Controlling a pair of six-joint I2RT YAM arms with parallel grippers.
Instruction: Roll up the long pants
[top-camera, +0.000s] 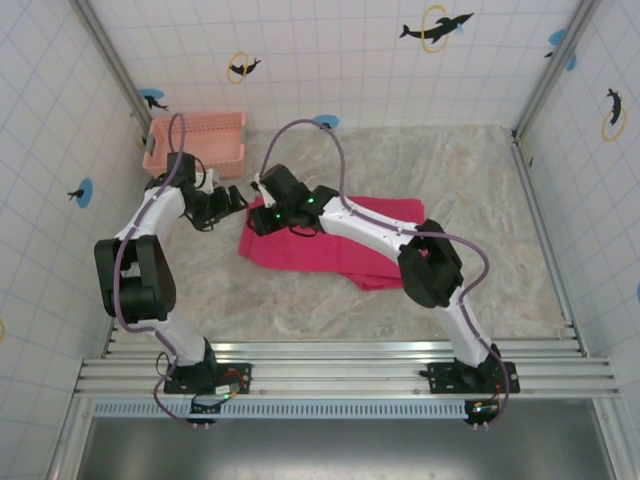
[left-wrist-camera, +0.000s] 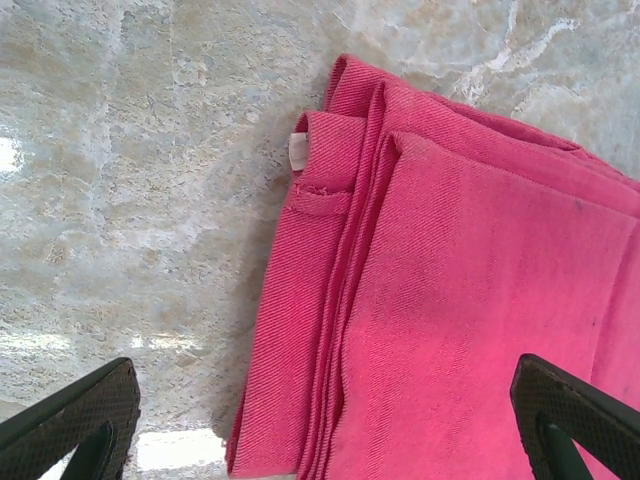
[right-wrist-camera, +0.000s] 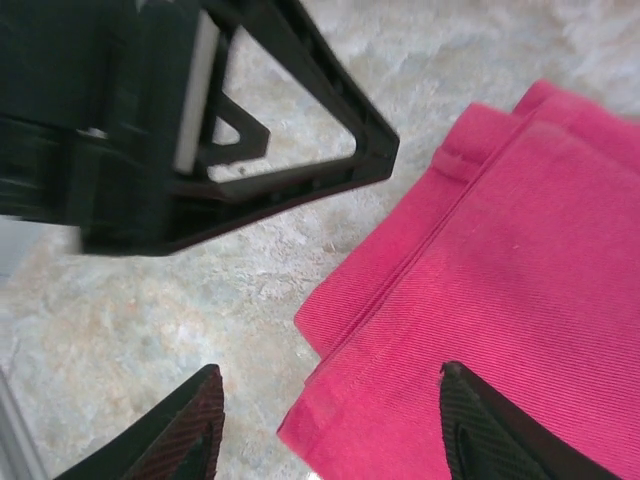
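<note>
long pants (top-camera: 300, 255) edge between each pair | left jaws apart | right jaws apart

Covered cloth, cropped edges, one blur

From above, the right arm (top-camera: 370, 232) crosses the long pants (top-camera: 300, 255) and hides their middle. In the left wrist view the pants run off the right and bottom edges, and both fingers (left-wrist-camera: 70, 425) are cut by the bottom edge. In the right wrist view the pants leave the frame right and below; the left gripper's finger (right-wrist-camera: 290, 190) is a dark blur.
</note>
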